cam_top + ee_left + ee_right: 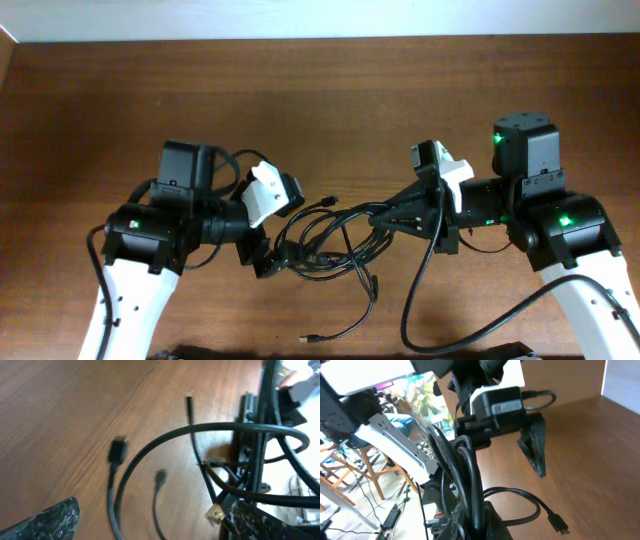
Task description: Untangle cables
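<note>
A tangle of black cables [325, 245] hangs above the brown table between my two arms. My left gripper [268, 250] is open at the tangle's left side; in the left wrist view its fingers [150, 522] straddle several cable strands and a small clear plug [216, 514] above the wood. My right gripper [385, 215] is shut on a bundle of the black cables [470, 485] and holds it lifted at the tangle's right side. A loop ending in a black plug [557, 522] hangs from that bundle.
A loose thin cable end [318, 340] lies near the front edge. A thick black cable [450, 340] from the right arm loops over the front right of the table. The far half of the table [320, 90] is bare wood.
</note>
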`<state>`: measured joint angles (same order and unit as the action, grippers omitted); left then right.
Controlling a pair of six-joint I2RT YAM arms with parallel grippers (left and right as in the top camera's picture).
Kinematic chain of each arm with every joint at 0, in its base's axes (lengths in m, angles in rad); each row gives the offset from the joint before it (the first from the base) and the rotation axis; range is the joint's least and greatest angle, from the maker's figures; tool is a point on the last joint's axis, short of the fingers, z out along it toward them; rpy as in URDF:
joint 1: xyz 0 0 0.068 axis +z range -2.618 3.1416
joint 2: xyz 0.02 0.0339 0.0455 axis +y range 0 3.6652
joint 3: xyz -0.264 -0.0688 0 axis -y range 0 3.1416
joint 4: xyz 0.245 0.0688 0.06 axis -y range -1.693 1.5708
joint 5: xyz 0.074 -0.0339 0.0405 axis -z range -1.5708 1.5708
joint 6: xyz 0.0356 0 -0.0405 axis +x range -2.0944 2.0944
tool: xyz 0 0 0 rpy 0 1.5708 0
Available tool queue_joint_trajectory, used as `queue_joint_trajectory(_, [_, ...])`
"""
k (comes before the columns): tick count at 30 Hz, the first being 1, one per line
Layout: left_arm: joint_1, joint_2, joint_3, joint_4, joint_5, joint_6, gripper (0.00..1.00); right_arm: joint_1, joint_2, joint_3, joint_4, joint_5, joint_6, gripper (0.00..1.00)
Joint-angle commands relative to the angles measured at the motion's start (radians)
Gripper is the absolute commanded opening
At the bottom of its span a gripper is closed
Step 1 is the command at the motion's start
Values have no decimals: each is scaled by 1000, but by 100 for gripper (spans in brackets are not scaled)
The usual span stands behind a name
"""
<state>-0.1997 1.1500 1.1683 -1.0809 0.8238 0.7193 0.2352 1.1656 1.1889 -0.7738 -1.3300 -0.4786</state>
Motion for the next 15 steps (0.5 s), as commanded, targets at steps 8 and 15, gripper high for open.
queue_joint_trajectory(8, [-101,-10,-2,133,33,42,69,0,-22,6,30,-164,-8,4])
queue_joint_trajectory(15, [-101,35,-2,153,79,42,56,0,-22,6,31,-197,-8,4])
